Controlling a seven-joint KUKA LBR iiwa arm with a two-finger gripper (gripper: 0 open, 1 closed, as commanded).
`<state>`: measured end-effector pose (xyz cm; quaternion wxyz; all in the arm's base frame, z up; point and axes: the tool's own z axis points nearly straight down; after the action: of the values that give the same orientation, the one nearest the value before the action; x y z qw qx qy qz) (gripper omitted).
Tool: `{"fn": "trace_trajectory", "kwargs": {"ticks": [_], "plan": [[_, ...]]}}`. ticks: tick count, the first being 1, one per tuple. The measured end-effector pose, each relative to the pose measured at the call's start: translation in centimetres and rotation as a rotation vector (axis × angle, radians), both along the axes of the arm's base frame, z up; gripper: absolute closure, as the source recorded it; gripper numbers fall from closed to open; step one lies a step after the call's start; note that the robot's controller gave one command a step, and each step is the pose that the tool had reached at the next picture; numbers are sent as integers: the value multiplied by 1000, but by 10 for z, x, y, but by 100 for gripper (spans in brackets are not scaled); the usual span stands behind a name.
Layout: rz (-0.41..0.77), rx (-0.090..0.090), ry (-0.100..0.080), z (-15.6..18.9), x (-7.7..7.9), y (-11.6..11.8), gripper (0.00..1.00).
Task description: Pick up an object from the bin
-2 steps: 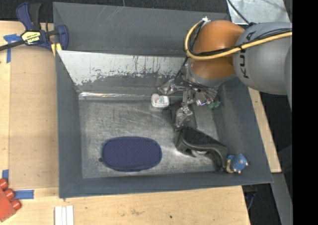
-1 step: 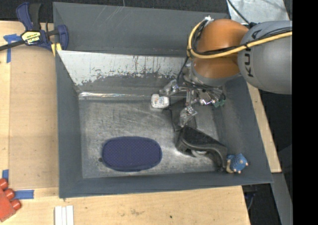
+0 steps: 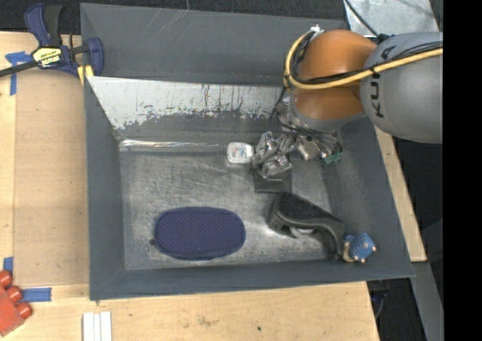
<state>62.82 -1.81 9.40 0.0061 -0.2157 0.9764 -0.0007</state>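
My gripper (image 3: 271,162) hangs low over the back right part of the bin floor, under the arm's orange cover. A small white and grey thing (image 3: 239,153) lies just left of the gripper, near the back wall, close beside its fingers. In front of the gripper lies a black tool with a curved handle (image 3: 303,217), and a small blue piece (image 3: 360,247) sits at that tool's right end in the front right corner.
A dark blue oval pad (image 3: 199,232) lies flat on the floor at the front left. The bin's sloped walls close in around the floor on all sides, and the arm reaches in from the right.
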Motion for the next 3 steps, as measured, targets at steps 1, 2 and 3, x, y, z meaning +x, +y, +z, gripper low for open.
{"fn": "trace_trajectory", "kwargs": {"ticks": [1,2,3], "plan": [[3,-6,31,-3,-6,-3,0],[190,-3,5,22,-6,-20,0],[722,-7,5,-14,-2,-35,0]]}}
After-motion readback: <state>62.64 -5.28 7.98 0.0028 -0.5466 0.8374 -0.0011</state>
